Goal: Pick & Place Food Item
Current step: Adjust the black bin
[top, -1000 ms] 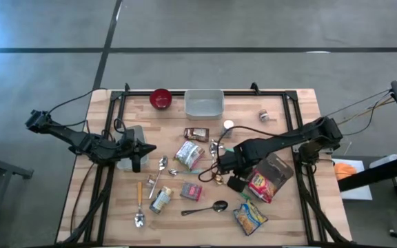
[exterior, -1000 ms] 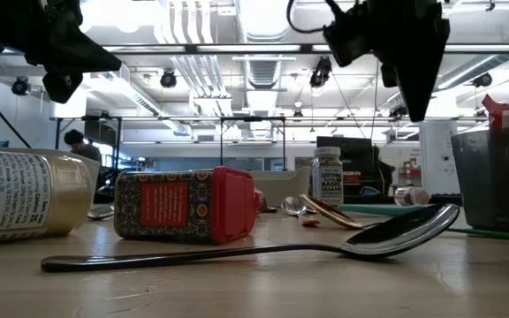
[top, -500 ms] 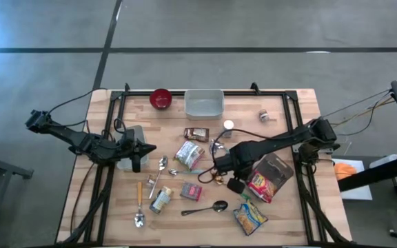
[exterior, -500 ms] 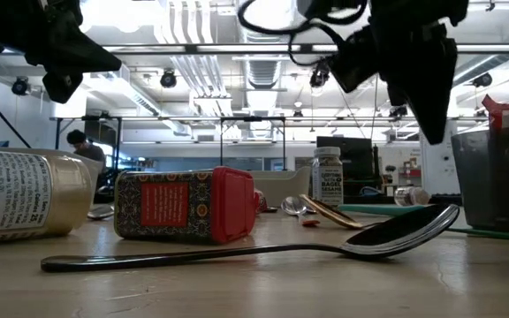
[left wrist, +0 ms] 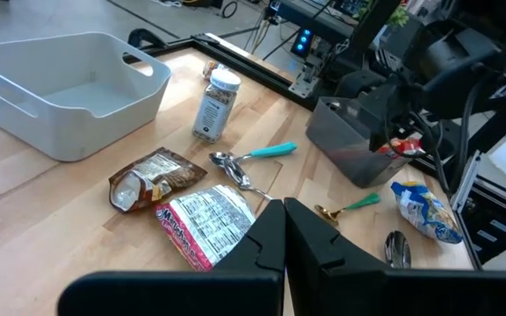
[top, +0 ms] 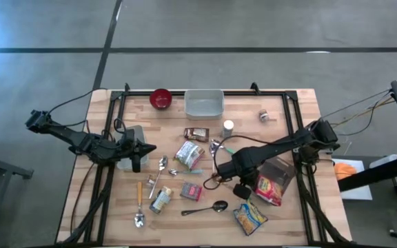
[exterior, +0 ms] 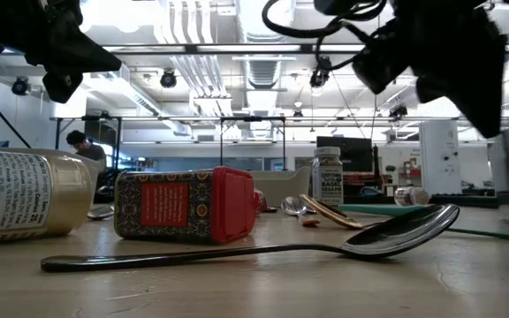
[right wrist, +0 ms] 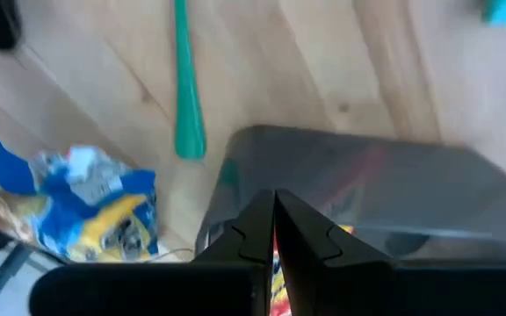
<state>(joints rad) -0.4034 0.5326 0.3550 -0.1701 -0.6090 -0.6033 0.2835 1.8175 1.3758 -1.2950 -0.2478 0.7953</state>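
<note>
The right tool (top: 234, 167) hung with its fingers pressed together, holding nothing, over the middle of the wooden surface (top: 288, 124), just beside the dark grey translucent bin (top: 281, 167) and the red snack packet (top: 269, 190) at its edge. The left tool (top: 143, 149) was likewise fully closed and empty, waiting at the surface's left side. A yellow-and-blue snack bag (top: 249, 216) lay near the front edge.

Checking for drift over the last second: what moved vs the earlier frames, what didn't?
The right gripper swung from the table's middle toward the near edge and the dark bin, fingers shut and holding nothing throughout. The bin looks shifted, the red packet in it now lying nearer the front edge. The left gripper, white tub, red bowl, spoons and other packets stayed put.
</note>
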